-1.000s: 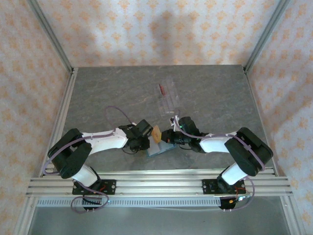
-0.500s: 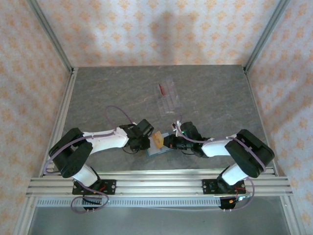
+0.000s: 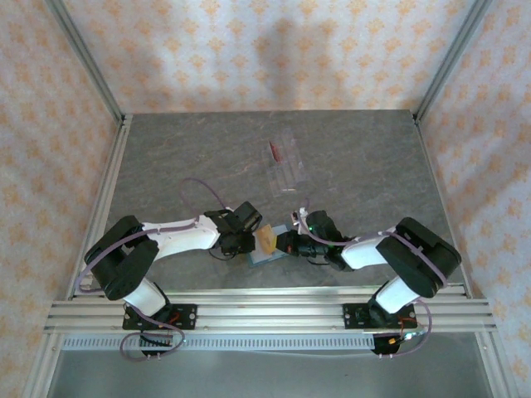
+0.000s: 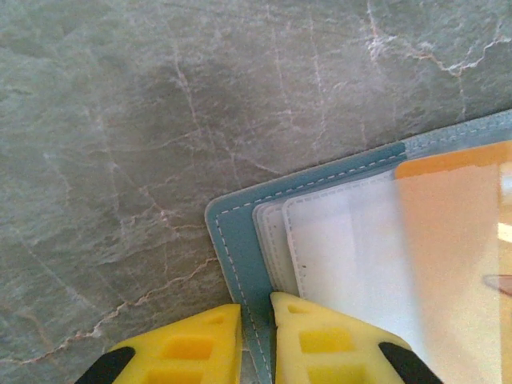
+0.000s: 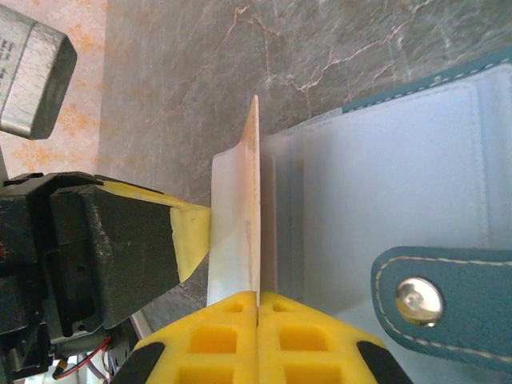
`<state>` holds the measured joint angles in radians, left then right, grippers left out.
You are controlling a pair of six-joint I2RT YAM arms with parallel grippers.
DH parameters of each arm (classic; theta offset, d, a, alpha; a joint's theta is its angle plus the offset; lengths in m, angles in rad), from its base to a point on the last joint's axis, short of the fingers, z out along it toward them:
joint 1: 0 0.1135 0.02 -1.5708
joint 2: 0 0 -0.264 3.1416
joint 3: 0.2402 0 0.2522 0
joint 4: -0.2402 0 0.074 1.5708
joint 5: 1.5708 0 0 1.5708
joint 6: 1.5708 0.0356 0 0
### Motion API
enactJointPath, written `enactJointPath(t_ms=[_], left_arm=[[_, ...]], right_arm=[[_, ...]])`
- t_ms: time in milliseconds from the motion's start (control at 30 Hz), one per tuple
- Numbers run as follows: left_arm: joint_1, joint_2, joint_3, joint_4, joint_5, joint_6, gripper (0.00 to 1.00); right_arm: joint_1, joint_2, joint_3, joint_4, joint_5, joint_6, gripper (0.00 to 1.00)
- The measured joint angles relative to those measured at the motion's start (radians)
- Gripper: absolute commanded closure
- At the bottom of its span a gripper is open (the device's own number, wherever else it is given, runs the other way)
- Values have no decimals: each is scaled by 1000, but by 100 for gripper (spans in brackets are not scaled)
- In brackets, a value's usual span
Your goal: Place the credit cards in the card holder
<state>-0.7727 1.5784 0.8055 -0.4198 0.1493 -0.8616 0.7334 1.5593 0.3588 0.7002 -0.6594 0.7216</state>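
Note:
The teal card holder [image 3: 267, 256] lies open on the grey table near the front edge, its translucent sleeves [image 5: 384, 176] facing up. My left gripper [image 4: 256, 320] rests slightly open on the holder's teal cover edge [image 4: 240, 264]. My right gripper [image 5: 258, 300] is shut on an orange credit card [image 5: 256, 200], held on edge just above the sleeves. That orange card [image 3: 265, 240] stands between the two grippers in the top view and shows blurred at the right in the left wrist view [image 4: 456, 240]. A dark red credit card [image 3: 274, 151] stands farther back.
A clear plastic stand [image 3: 288, 168] holds the dark red card at mid-table. The holder's teal strap with a metal snap [image 5: 420, 298] lies to the right of my right fingers. Aluminium rails run along the table's sides and front [image 3: 265, 313].
My right gripper has moved a little toward the front edge with the orange card, closer over the holder. The left gripper has stayed on the cover.

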Motion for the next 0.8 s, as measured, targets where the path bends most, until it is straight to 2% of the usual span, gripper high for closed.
enactJointPath(t_ms=[333, 800], left_arm=[[0, 6, 8, -10, 0, 0, 84], [0, 8, 13, -14, 0, 7, 84]], right_arm=[[18, 78, -18, 125, 0, 47, 100], [19, 78, -43, 138, -5, 48, 100]])
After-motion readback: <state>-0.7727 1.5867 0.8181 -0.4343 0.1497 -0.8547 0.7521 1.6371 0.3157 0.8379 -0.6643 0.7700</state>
